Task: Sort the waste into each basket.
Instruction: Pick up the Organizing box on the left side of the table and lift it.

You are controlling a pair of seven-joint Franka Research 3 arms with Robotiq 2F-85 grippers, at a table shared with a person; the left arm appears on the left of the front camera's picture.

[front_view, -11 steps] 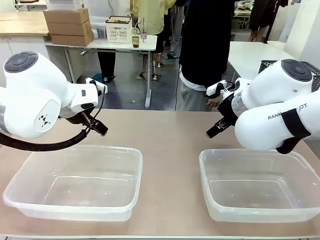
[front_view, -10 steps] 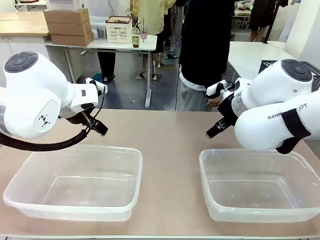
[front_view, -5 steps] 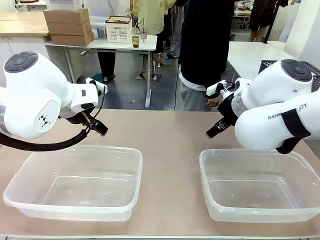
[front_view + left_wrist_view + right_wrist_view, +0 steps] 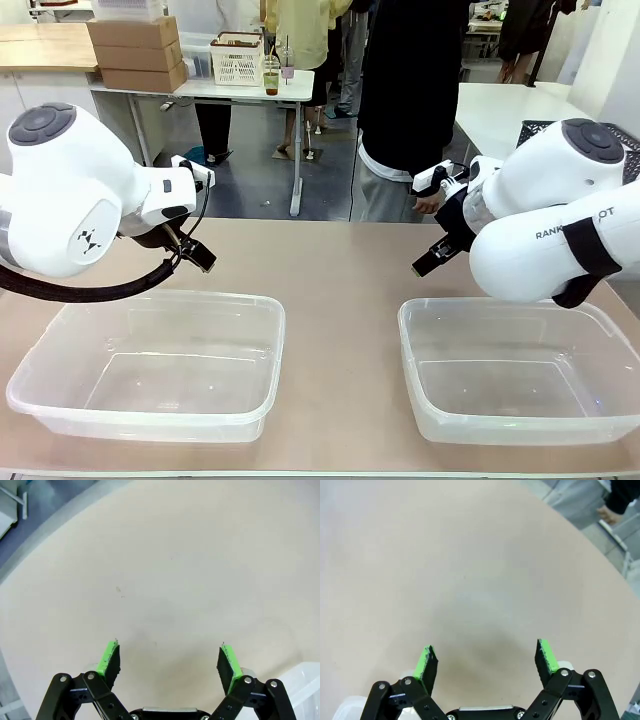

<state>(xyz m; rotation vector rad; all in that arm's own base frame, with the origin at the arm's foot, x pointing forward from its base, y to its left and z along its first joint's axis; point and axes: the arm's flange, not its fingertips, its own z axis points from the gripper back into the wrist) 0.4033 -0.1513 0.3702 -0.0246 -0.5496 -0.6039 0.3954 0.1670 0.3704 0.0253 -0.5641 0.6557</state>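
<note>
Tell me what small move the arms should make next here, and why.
Probably hold both arms where they are and wait for the person at the far edge to bring waste. The left gripper and right gripper hang open above bare tabletop with nothing between their fingers. The left basket and right basket hold nothing yet.

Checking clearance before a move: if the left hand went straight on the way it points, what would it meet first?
Most likely the bare beige tabletop: the left hand, open, points down at it with nothing between. A corner of the clear plastic tub sits off to one side.
</note>
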